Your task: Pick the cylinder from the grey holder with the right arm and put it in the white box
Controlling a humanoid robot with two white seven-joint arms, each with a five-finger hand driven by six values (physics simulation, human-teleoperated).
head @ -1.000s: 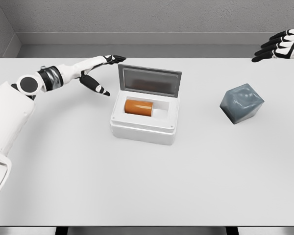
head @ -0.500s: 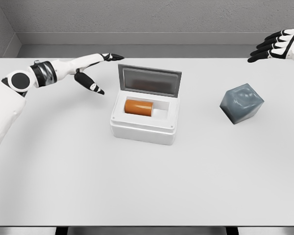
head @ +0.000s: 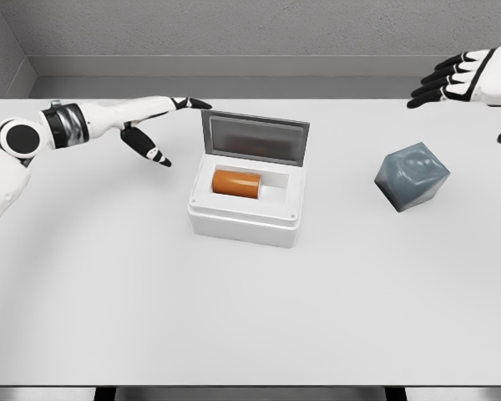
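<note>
A: Where's the cylinder?
B: Lying in the box, lid up; holder well to its right.
A: Hands?
B: Left hand and right hand both spread, holding nothing.

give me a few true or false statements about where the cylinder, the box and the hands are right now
1. The orange cylinder lies inside the white box. True.
2. The box lid is shut. False: it stands open at the back.
3. The right hand grips the cylinder. False: its fingers are spread, holding nothing, far right.
4. The grey holder sits right of the box, apart from it. True.
5. The left hand rests inside the box. False: it is left of the box, open.
</note>
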